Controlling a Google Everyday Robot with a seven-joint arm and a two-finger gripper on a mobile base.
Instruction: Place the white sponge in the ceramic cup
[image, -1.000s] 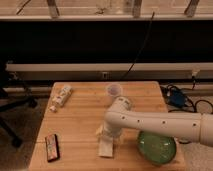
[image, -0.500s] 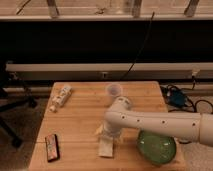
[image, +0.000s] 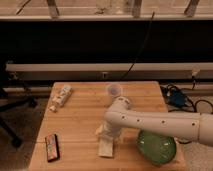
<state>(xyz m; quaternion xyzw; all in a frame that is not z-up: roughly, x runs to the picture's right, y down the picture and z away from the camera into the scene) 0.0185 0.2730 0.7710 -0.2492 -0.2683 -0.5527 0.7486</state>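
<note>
Camera view: the white arm (image: 160, 122) reaches in from the right edge of the wooden table (image: 80, 125), and the gripper (image: 107, 132) is down near the front edge, about midway along it. It's right on top of the white sponge (image: 106, 148), which lies flat on the wood just below it. Whether it's grasping or released, I cannot tell. The ceramic cup (image: 114, 91) stands upright near the back edge, well apart from the sponge. A green bowl (image: 156, 147) sits by the front right corner, a dark snack bar (image: 52, 147) at the front left corner, and a light packet (image: 61, 96) near the back left corner.
</note>
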